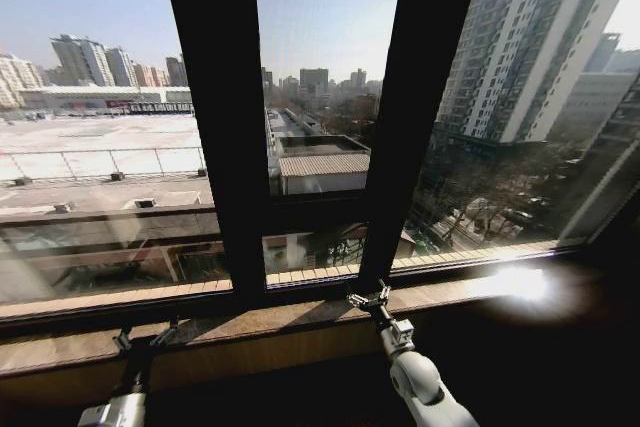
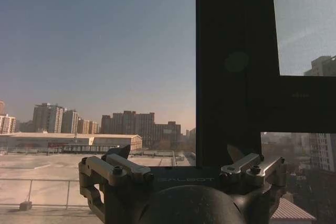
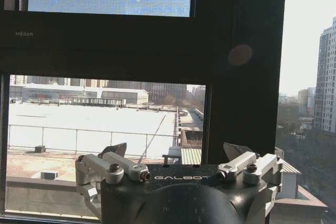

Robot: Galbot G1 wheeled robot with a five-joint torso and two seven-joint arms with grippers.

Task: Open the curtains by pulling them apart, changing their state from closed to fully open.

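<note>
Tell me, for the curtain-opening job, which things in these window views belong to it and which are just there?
Belonging to the job:
- silver two-finger left gripper, open, low before the sill
- silver two-finger right gripper, open, at the sill

Just there:
- dark window frame
- brown wooden sill
- pale high-rise tower outside

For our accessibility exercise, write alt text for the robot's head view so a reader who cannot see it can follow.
Two grippers, left gripper and right gripper, both open, reach up to the sill of a dark-framed window. The glass is uncovered, showing sunlit rooftops, city towers and blue sky.
</note>
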